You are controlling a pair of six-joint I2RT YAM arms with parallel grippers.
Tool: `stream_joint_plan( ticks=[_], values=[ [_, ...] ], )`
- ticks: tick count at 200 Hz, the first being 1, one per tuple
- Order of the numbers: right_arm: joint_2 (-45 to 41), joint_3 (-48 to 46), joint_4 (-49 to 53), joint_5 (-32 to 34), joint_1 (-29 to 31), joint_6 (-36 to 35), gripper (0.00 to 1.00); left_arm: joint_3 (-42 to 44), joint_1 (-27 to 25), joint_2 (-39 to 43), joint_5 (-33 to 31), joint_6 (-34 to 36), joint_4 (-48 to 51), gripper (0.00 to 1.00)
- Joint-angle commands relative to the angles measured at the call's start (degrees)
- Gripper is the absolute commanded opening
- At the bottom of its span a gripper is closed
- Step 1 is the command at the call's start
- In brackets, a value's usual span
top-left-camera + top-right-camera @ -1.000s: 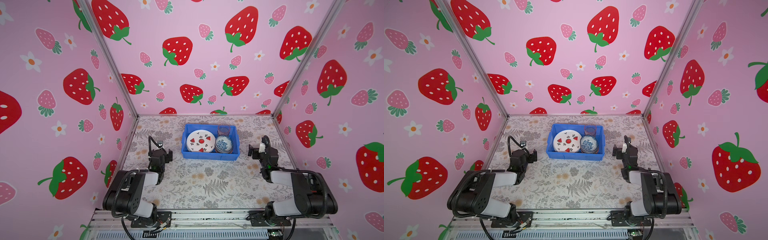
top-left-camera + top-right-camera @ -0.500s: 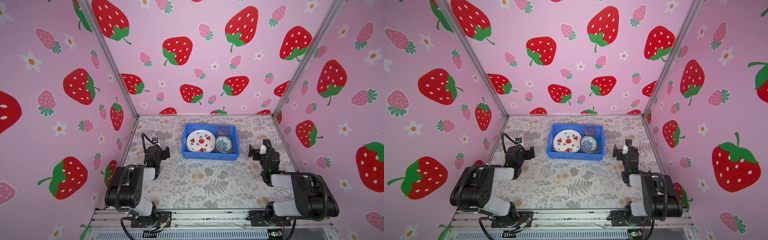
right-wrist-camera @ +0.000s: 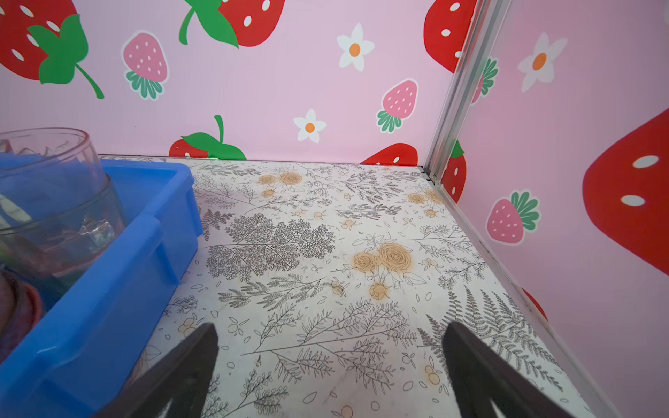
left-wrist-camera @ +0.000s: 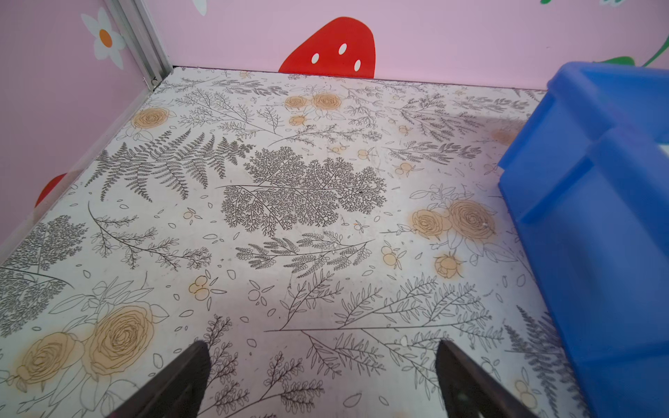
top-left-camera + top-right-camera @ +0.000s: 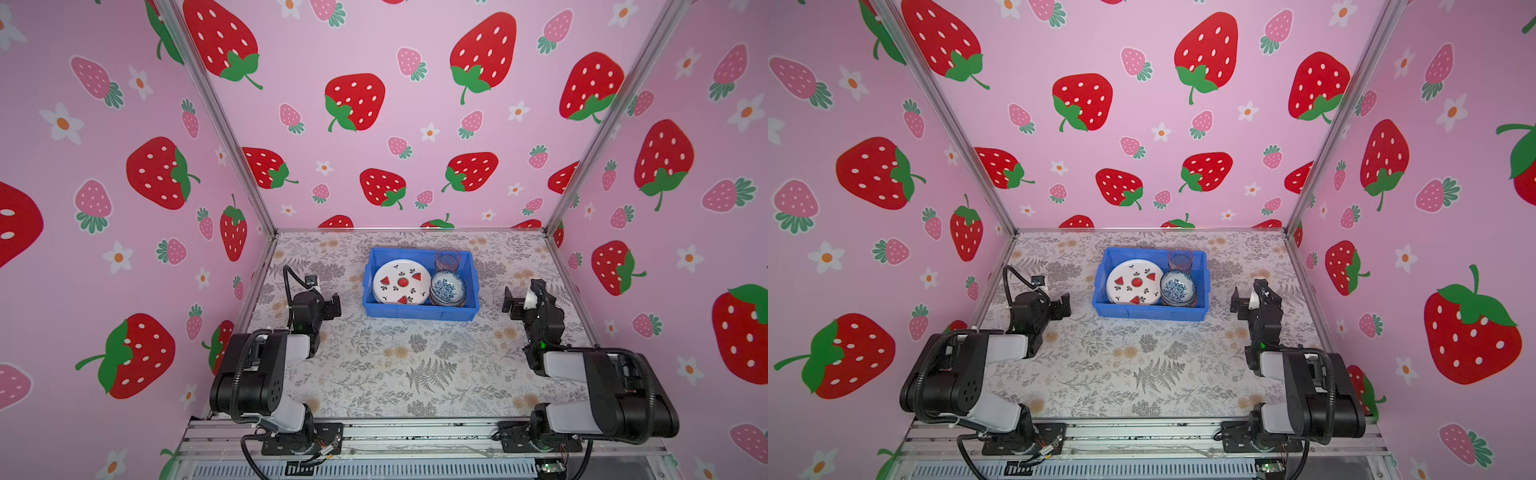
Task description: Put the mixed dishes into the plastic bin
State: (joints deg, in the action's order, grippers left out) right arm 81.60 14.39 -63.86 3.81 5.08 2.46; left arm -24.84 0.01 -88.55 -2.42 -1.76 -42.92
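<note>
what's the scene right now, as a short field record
bin: blue, mid-table toward the back wall
in bin: watermelon plate on the left, blue-white bowl on the right atop a stack, tumbler upright behind the bowl
left pincer: open, empty, left of bin
right pincer: open, empty, right of bin
table: no dishes visible outside bin

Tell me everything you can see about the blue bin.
The blue bin is a bright plastic rectangular tub with low walls, a lipped rim and ribbed sides. It sits upright on the floral table, toward the back middle. Inside are a watermelon plate on the left, stacked blue-white bowls beside it, and a tumbler in the back right corner.
</note>
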Motion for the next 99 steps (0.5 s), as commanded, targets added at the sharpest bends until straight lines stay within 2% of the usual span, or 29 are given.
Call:
stream_joint_plan(
  ticks=[1,28,44,99],
  values=[
    [3.42,-0.36,-6.13,-0.31,-0.34,-1.08,0.99,-1.48,0.2,-0.22,0.57,0.18,-0.51,0.99],
    [8.62,-1.81,-13.67,-1.65,-0.36,-1.29,0.99,-1.44,0.22,-0.22,0.55,0.18,-0.52,0.99],
    [7.77,-0.66,-9.81,-1.79,-0.34,-1.68,0.99,-1.44,0.23,-0.24,0.57,0.18,-0.55,0.99],
    [8.51,1.25,-7.22,-3.19,-0.39,-2.41,0.99,-1.53,0.18,-0.22,0.62,0.18,-0.4,0.99]
  ],
)
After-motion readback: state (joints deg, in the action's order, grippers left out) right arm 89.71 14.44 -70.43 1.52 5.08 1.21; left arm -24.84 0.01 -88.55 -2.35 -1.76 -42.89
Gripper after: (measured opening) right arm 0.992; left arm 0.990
